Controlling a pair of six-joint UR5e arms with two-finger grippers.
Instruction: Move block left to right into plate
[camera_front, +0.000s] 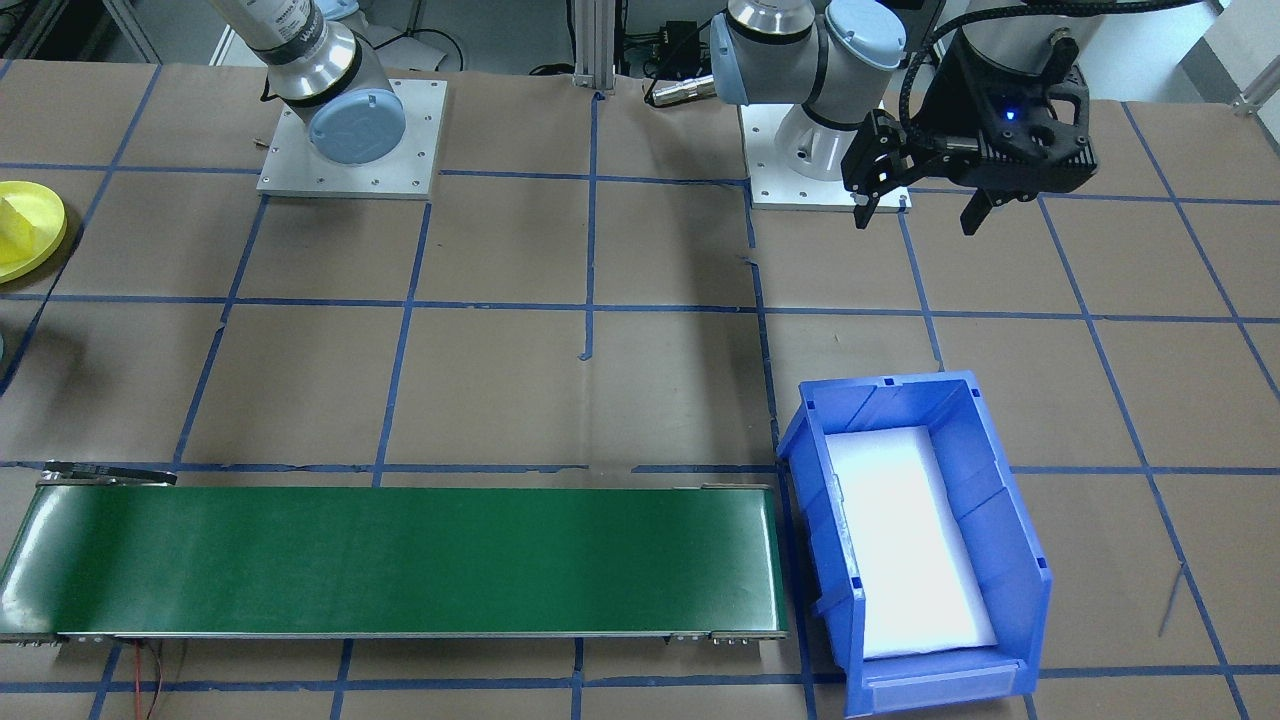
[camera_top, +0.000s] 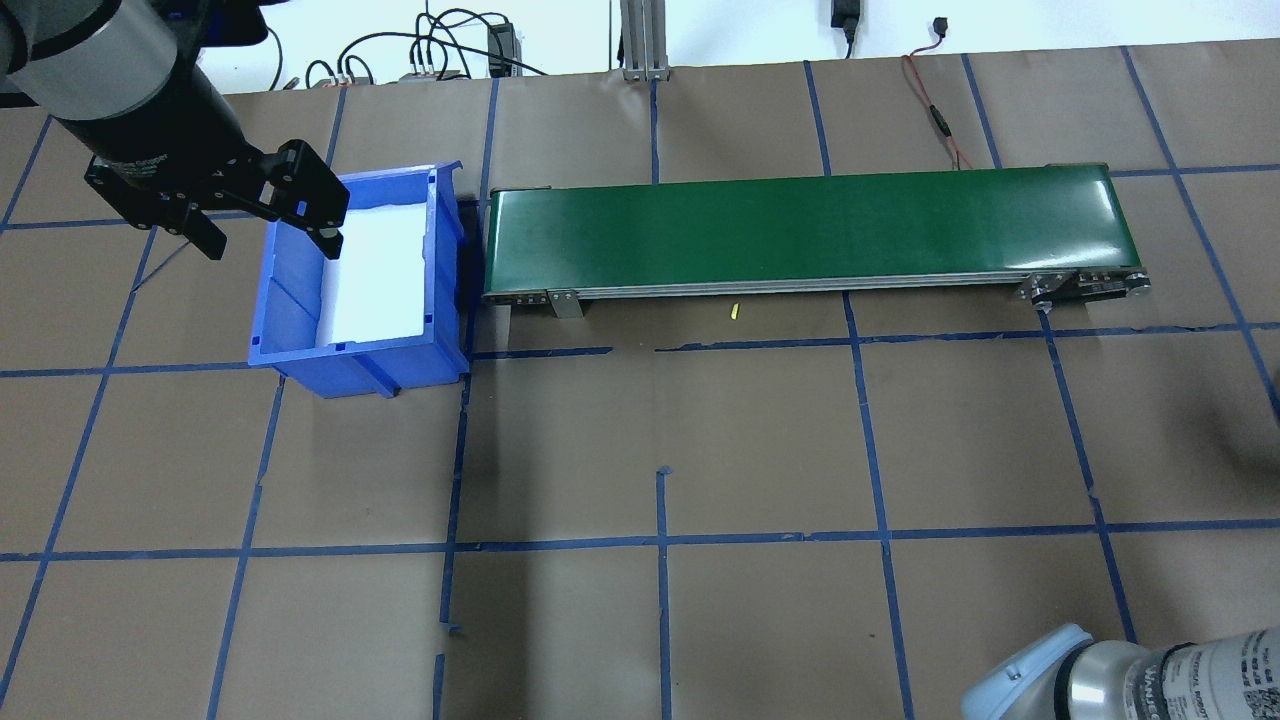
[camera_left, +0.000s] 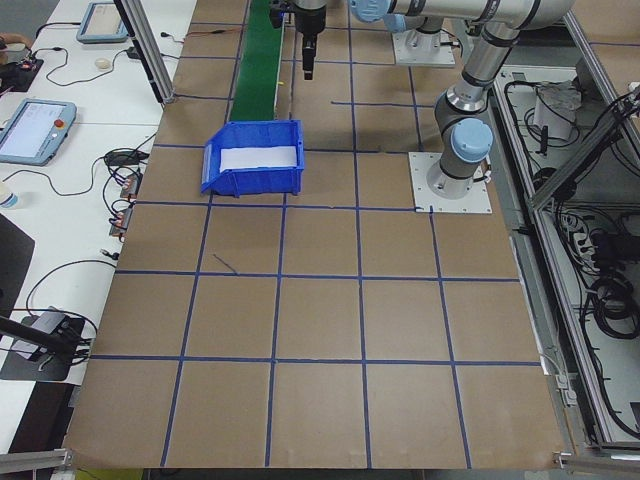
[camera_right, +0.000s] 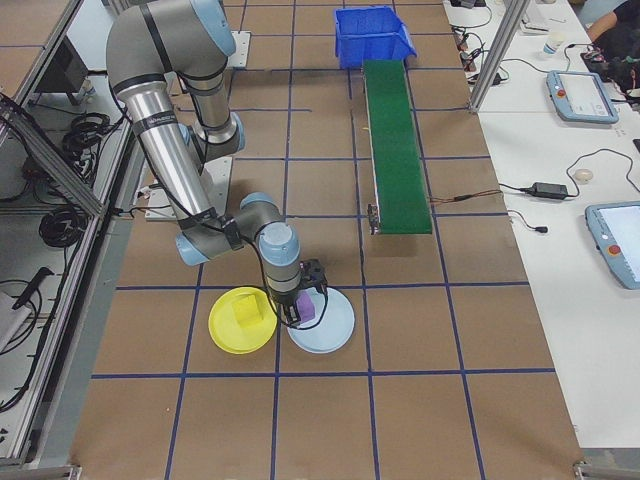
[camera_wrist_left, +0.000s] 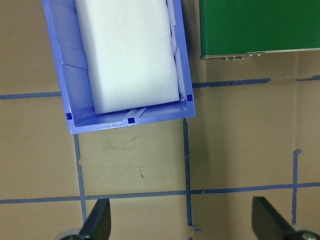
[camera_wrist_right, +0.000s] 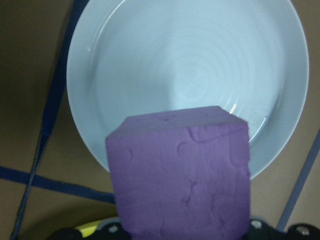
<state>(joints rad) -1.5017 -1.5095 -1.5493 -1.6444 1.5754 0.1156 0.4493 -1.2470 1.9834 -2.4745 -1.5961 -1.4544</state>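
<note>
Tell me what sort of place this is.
Most likely a robotics lab or test cell: a papered table taped into blue grid squares, a small green conveyor belt, and handheld control tablets with loose cables on the side benches.

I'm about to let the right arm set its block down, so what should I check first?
1. Purple foam block held in the right gripper: ok.
2. Block over the yellow plate: not ok; it hangs over the pale blue plate beside it.
3. Room in the yellow plate: ok; the yellow block leaves bare floor.
4. Left gripper out of the way: ok; open, empty, near the blue bin.
5. Block's height above the plate: cannot tell.
</note>
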